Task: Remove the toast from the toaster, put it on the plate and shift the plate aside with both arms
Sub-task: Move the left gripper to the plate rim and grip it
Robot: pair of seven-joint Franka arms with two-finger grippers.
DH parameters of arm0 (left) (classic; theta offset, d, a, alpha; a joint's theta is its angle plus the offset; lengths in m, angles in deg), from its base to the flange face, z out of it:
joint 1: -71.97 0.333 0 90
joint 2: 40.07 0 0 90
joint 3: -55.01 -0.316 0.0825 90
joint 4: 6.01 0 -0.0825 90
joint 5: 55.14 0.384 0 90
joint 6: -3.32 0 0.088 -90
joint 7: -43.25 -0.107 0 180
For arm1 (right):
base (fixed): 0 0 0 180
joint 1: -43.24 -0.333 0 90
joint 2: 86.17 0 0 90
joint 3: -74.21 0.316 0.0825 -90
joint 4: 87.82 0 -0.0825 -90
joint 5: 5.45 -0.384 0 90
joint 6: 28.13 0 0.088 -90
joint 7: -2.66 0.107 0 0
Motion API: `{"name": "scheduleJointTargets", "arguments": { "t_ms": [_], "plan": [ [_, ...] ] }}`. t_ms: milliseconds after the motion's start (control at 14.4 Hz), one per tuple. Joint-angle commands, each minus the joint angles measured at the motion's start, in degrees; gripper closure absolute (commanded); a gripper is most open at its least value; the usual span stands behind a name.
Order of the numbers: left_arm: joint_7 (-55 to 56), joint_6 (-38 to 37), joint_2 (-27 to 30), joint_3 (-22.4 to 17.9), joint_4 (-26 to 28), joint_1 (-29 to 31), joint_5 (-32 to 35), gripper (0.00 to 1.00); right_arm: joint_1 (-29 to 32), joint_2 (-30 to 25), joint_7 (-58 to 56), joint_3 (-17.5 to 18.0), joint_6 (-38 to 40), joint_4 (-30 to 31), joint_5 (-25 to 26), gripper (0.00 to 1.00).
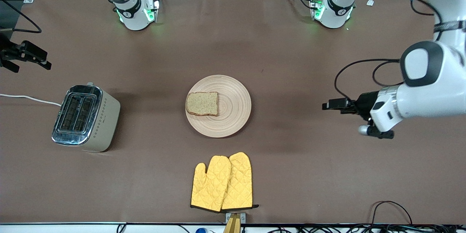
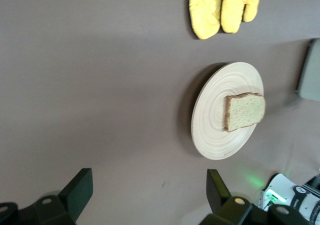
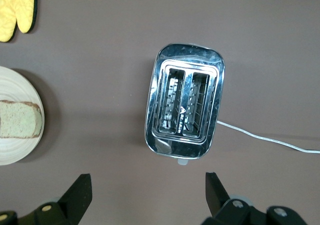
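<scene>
The toast (image 1: pixel 202 103) lies flat on the round light-wood plate (image 1: pixel 233 116) at the table's middle, on the part of the plate toward the right arm's end. Both also show in the left wrist view, the toast (image 2: pixel 244 111) on the plate (image 2: pixel 212 120), and partly in the right wrist view, the toast (image 3: pixel 20 119) on the plate (image 3: pixel 15 152). My left gripper (image 1: pixel 376 131) is open and empty over bare table toward the left arm's end, apart from the plate; its fingers stand wide (image 2: pixel 150 190). My right gripper (image 1: pixel 25 56) is open and empty (image 3: pixel 149 190) up beside the toaster.
A silver and cream toaster (image 1: pixel 85 118) with two empty slots (image 3: pixel 185 107) stands toward the right arm's end, its white cord (image 1: pixel 29 98) trailing off the table. A pair of yellow oven mitts (image 1: pixel 222 182) lies nearer the front camera than the plate.
</scene>
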Motion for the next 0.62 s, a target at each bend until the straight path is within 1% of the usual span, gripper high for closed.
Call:
{"name": "scheduleJointTargets", "arguments": {
  "t_ms": [0,139,346,554],
  "plan": [
    [-5.02,4.89,-1.66,1.28,2.72,0.21,-5.41,0.0,-0.01,0.57,1.68,0.59,-0.44,-0.42,1.44,0.0],
    [-9.67,8.14,-4.03,1.81,3.96,0.3,-9.37,0.0,0.08,0.66,1.59,0.59,-0.35,-0.34,1.44,0.0],
    [-16.27,10.0,-8.25,1.81,4.05,0.21,-15.26,0.0,-0.36,0.74,1.68,0.59,-0.35,0.02,1.44,0.0],
    [-21.28,14.99,-10.1,3.04,6.15,-0.49,-20.89,0.0,-0.63,0.75,1.59,0.59,0.17,0.28,2.05,0.0]
  ]
}}
